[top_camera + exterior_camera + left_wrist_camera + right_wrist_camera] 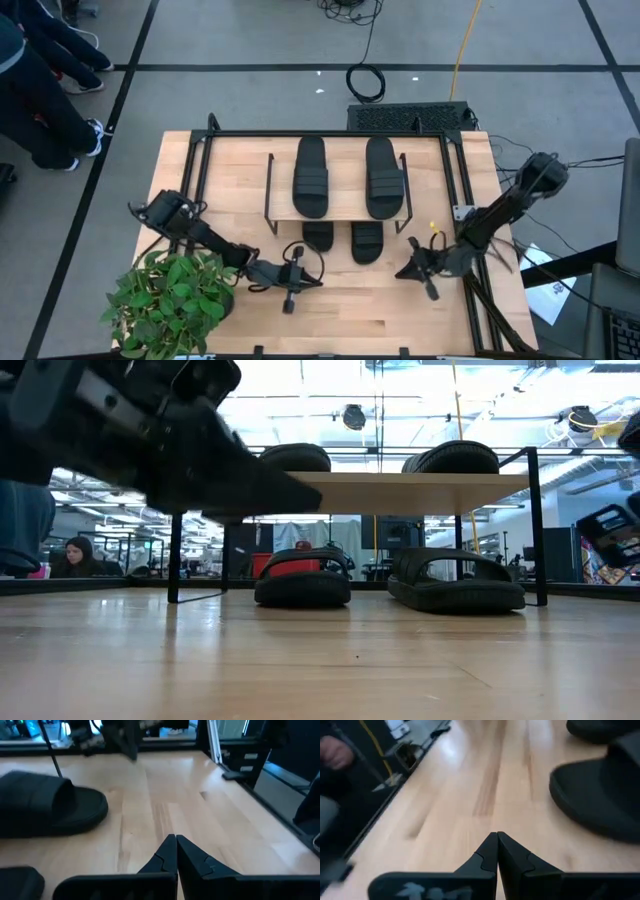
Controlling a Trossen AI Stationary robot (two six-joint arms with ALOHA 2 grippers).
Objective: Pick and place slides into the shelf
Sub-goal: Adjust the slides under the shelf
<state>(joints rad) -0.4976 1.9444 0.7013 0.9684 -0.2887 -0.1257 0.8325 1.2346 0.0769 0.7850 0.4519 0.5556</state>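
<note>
With two slides (310,176) (384,177) lying on the shelf (340,208) top board and two more (318,236) (367,240) tucked under it on the counter (350,290), all four look placed, so the job reads as near its end, with only the lower right slide, which sticks out further than the left one, still to adjust. Left gripper (291,300) sits low near the counter's front edge beside the potted plant (170,298), fingers (167,852) pressed closed on nothing. Right gripper (428,287) is low at the front right, arm folded back toward the frame (455,170), fingers (490,851) closed, empty.
</note>
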